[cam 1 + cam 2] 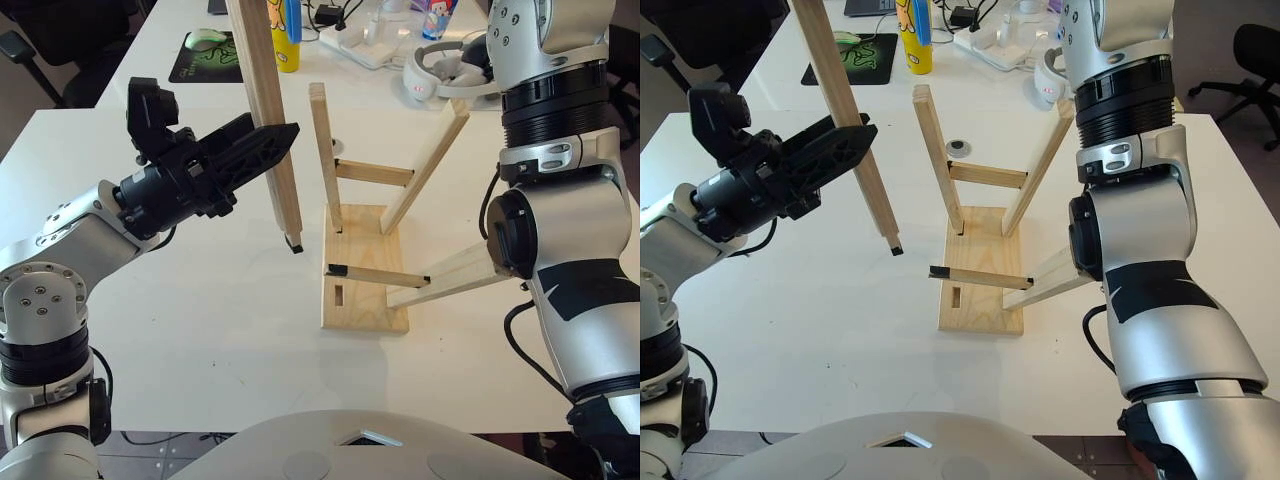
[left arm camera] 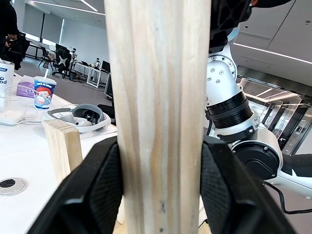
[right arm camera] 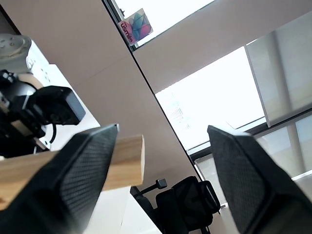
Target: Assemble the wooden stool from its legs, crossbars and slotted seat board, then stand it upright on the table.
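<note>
Set up on a wide white table (image 1: 200, 320), butted at its far edge against a second white desk (image 1: 160, 30). Open-plan office behind, with rows of desks, black chairs, strip lights and large windows.

Found the slotted seat board (image 1: 375, 308) lying flat at mid-table. Noted two legs (image 1: 325, 160) standing from its far end, the right one leaning outward, joined by a crossbar (image 1: 375, 172). Noted a second crossbar (image 1: 380, 275) above the board's middle, fixed to a third leg (image 1: 450, 277) that slanted low toward the right arm.

Held a fourth leg (image 1: 262, 90) nearly upright, left of the board, with its black-tipped lower end clear of the table. Clamped it between the fingers of the left gripper (image 1: 280, 140).

Right gripper (image 3: 162, 134) spread wide, with a wooden end just beside one finger.

On the far desk: headset (image 1: 445, 72), mouse pad (image 1: 200, 58), yellow bottle (image 1: 286, 35).
</note>
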You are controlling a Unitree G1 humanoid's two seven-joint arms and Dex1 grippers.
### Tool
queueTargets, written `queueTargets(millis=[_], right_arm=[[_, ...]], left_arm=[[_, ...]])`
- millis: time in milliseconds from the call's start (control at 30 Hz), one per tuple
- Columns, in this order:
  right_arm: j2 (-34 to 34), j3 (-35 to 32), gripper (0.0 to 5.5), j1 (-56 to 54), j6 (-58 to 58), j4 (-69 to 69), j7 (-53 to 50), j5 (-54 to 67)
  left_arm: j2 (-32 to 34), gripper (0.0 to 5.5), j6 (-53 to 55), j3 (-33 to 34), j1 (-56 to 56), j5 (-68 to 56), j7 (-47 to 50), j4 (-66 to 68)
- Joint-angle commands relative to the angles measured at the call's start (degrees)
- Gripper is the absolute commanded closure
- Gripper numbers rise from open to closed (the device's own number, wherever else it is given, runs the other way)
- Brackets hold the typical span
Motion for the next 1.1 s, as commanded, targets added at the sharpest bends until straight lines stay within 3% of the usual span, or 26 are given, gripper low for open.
queueTargets(millis=[33, 333, 600, 767, 933, 1100], right_arm=[[0.18, -0.47, 2.10, 1.08, 2.03, -3.24, -0.21, 0.48], [0.18, -1.48, 2.10, -0.42, 2.83, -1.91, -1.80, -0.60], [-3.93, -8.55, 2.10, -13.87, 0.29, 17.94, -12.13, -3.39], [-9.71, -9.68, 2.10, -19.00, -2.01, 29.11, -24.26, -9.86], [-16.13, -9.85, 2.10, -15.13, -2.89, 35.28, -32.70, -15.55], [-21.67, -11.53, 2.10, -4.55, -0.80, 38.71, -36.88, -16.87]], left_arm=[[-0.42, 3.46, 0.22, -0.03, -0.67, 1.11, -0.34, -0.01], [-1.25, 3.46, -0.34, 0.03, -0.14, 4.30, -0.57, -0.73], [-1.29, 3.46, -1.77, 2.64, 2.91, 9.00, -1.51, -1.48], [-0.55, 3.46, -4.03, 4.88, 8.43, 14.81, -2.81, -3.97], [-3.05, 3.46, -9.09, 3.02, 15.64, 24.46, -6.24, -4.25], [-9.63, 3.46, -17.09, -0.72, 21.78, 32.40, -9.01, -3.99]])
